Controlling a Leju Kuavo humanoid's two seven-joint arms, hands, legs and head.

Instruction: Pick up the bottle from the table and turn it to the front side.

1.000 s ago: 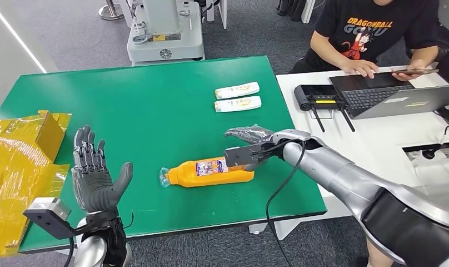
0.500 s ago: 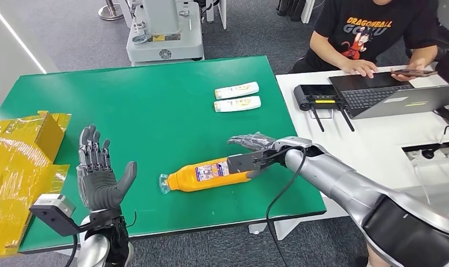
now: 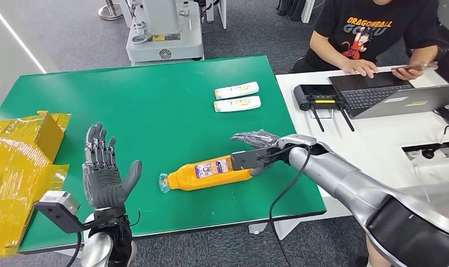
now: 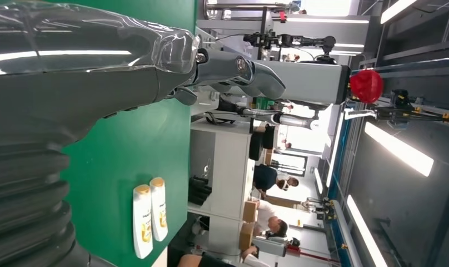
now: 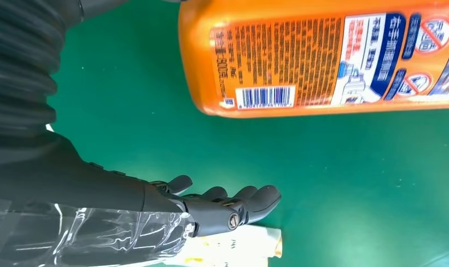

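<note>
Right robot hand (image 3: pixel 255 146) at the base end of the orange bottle (image 3: pixel 208 173); thumb beneath, fingers (image 5: pixel 233 207) spread and stretched out flat, apart from the bottle's side in the right wrist view. Whether the thumb touches the bottle cannot be told; no firm grip visible. Bottle lies on its side on the green tabletop (image 3: pixel 155 105), near the front edge, cap end pointing toward the left robot hand (image 3: pixel 104 177). Label with barcode and fine print faces up. Left robot hand raised upright over the tabletop's near left corner, palm toward the bottle, fingers wide, holding nothing, well apart from the bottle. Two small white tubes (image 3: pixel 237 97) lie side by side farther back on the tabletop. Cardboard box covered in yellow tape (image 3: pixel 22 167) at the left edge. Person seated at a white desk (image 3: pixel 378 133) with a laptop (image 3: pixel 397 97).
</note>
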